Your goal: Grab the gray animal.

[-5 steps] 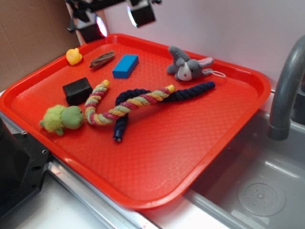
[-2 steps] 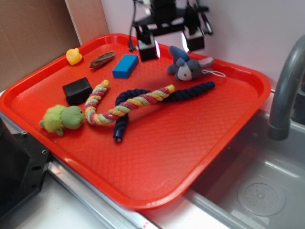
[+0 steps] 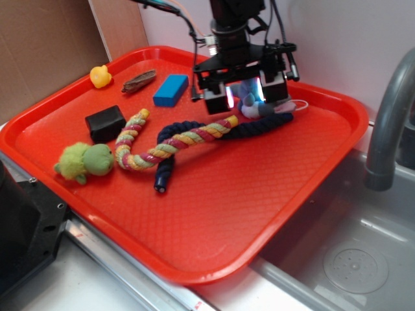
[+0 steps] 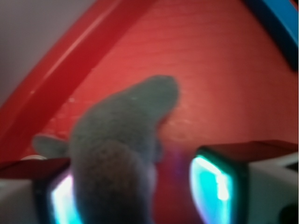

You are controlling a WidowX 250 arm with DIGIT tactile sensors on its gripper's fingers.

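The gray animal (image 3: 249,107), a small gray plush, lies on the far right part of the red tray (image 3: 259,214), mostly covered by my gripper (image 3: 245,94). The gripper stands open right over it, one lit finger on each side. In the wrist view the blurred gray animal (image 4: 126,126) fills the space between the glowing pads (image 4: 215,186) of the gripper (image 4: 140,196). It sits close to the left pad, and a gap of red tray shows before the right pad. A thin white cord (image 3: 299,103) sticks out to its right.
A dark blue rope (image 3: 259,126) and a multicolour rope (image 3: 175,139) lie just in front of the toy. Further left are a blue block (image 3: 170,89), black block (image 3: 105,122), green plush (image 3: 81,162), yellow duck (image 3: 99,76) and brown piece (image 3: 138,80). A faucet (image 3: 389,110) and sink (image 3: 350,259) are to the right.
The gripper has travelled from the tray's far left corner to the right and come down over the gray animal, which now sits between its open fingers. The toy has moved a little.
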